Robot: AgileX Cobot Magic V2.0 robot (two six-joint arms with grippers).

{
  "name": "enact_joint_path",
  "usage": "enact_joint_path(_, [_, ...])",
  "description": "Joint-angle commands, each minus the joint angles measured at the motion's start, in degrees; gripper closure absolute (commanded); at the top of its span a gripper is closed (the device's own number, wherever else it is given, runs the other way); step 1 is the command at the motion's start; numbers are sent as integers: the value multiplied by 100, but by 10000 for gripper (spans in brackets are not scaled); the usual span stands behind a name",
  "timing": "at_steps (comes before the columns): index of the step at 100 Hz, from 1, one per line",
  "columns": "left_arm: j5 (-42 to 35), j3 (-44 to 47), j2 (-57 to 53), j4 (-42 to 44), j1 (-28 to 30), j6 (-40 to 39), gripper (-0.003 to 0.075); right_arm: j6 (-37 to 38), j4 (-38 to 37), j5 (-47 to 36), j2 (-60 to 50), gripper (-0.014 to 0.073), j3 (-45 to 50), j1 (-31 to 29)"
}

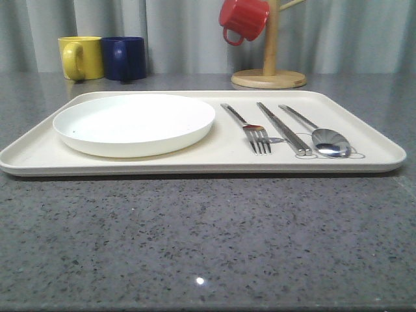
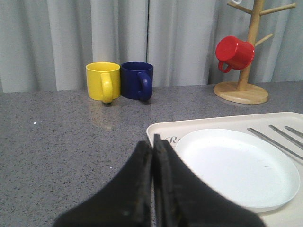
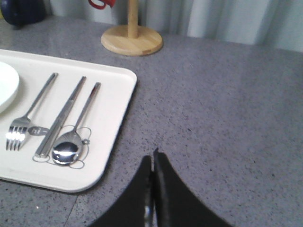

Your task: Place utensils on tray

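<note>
The cream tray [image 1: 195, 156] lies across the middle of the grey table. On its right half lie the utensils side by side: a silver fork [image 1: 250, 130], a pair of chopsticks [image 1: 283, 128] and a spoon [image 1: 322, 135]. The right wrist view shows the same fork [image 3: 28, 115], chopsticks [image 3: 61, 117] and spoon [image 3: 78, 127] on the tray [image 3: 111, 137]. My right gripper [image 3: 152, 158] hangs shut and empty over bare table beside the tray's right edge. My left gripper [image 2: 152, 144] is shut and empty at the tray's [image 2: 158, 130] left corner.
A round white plate [image 1: 133, 123] fills the tray's left half. A yellow mug [image 1: 81, 57] and a dark blue mug [image 1: 125, 58] stand at the back left. A wooden mug tree [image 1: 269, 58] with a red mug [image 1: 243, 19] stands at the back right.
</note>
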Motion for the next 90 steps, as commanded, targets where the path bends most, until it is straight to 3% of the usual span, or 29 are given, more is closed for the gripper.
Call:
enact_joint_path(1, [-404,-157,38,-55,-53,5,739,-59,-35,-909,-277,662,213,-137])
enact_joint_path(29, [-404,-157,38,-55,-53,5,739,-833,1236,-1549,-1355,662,1428,-1091])
enact_joint_path(50, [-404,-157,38,-55,-53,5,739,-869,1291,-2142,-2064,662,2136,-1248])
enact_joint_path(67, [-404,-157,38,-55,-53,5,739,-869,1349,-2926,-2031,662,2645,-1248])
enact_joint_path(90, [-404,-157,38,-55,-53,5,739,-875,1353,-2948,-2031,662,2625,-1248])
